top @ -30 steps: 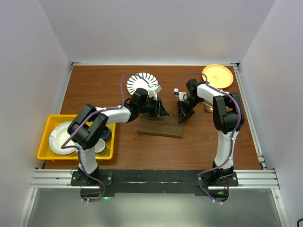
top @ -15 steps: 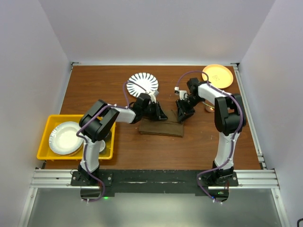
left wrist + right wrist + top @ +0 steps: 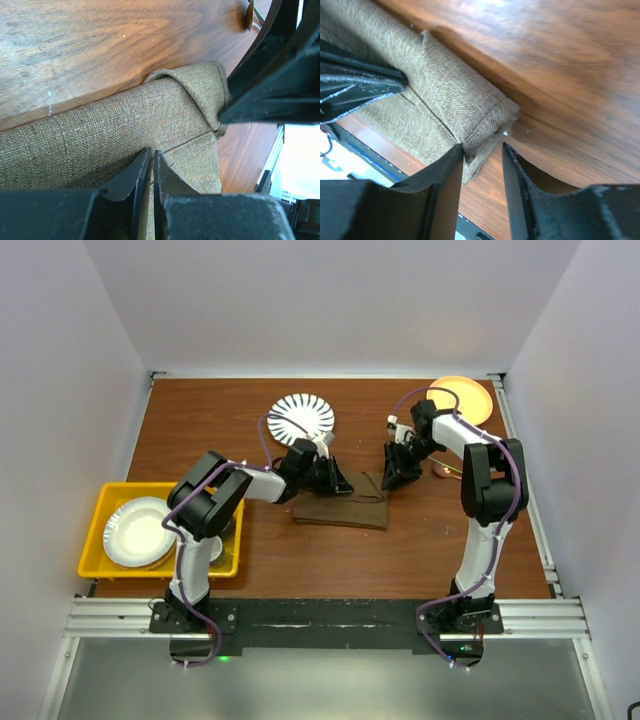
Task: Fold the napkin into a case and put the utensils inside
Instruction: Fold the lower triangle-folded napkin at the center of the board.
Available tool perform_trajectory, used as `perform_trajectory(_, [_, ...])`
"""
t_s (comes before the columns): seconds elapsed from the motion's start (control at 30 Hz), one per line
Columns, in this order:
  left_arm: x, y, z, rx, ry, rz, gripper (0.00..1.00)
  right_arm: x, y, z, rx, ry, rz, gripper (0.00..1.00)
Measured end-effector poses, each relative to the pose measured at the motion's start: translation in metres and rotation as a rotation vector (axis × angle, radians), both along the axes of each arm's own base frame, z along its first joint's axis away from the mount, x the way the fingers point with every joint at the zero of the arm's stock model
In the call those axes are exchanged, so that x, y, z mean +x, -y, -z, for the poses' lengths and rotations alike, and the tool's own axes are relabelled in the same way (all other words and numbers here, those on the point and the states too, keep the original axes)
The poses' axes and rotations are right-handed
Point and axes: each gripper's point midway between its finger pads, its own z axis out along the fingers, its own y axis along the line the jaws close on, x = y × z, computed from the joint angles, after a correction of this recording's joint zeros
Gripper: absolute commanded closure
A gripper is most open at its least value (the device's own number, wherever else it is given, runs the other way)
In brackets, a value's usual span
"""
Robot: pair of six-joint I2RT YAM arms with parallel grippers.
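Observation:
The olive-brown napkin (image 3: pixel 340 508) lies folded into a long strip in the middle of the table. My left gripper (image 3: pixel 335 478) is at its far edge. In the left wrist view its jaws (image 3: pixel 151 151) are pressed together on a fold of the napkin (image 3: pixel 125 125). My right gripper (image 3: pixel 394 476) stands at the strip's right end. There it is open (image 3: pixel 482 147), with the napkin's folded corner (image 3: pixel 470 115) loose between the fingers and touching the left one. A copper-toned utensil (image 3: pixel 447 472) lies right of the right gripper and shows again as the copper-toned utensil (image 3: pixel 248 15).
A striped plate (image 3: pixel 300 418) sits behind the napkin. An orange plate (image 3: pixel 462 398) is at the back right. At the left edge stands a yellow tray (image 3: pixel 100 502) holding white plates. Both arms reach inward over the table's middle.
The right gripper has opened, let go of the napkin's end and shifted slightly right. The left jaws have closed on the cloth. The napkin now lies flatter.

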Motion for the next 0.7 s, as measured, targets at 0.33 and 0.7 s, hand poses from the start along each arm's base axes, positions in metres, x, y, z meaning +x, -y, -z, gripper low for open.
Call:
perform_trajectory(0.33, [0.000, 0.000, 0.000, -0.003, 0.004, 0.000, 0.90, 0.005, -0.011, -0.007, 0.074, -0.018, 0.064, 0.76])
perform_trajectory(0.7, [0.000, 0.000, 0.001, -0.004, 0.007, -0.001, 0.91, -0.005, -0.016, -0.009, 0.110, -0.050, 0.096, 1.00])
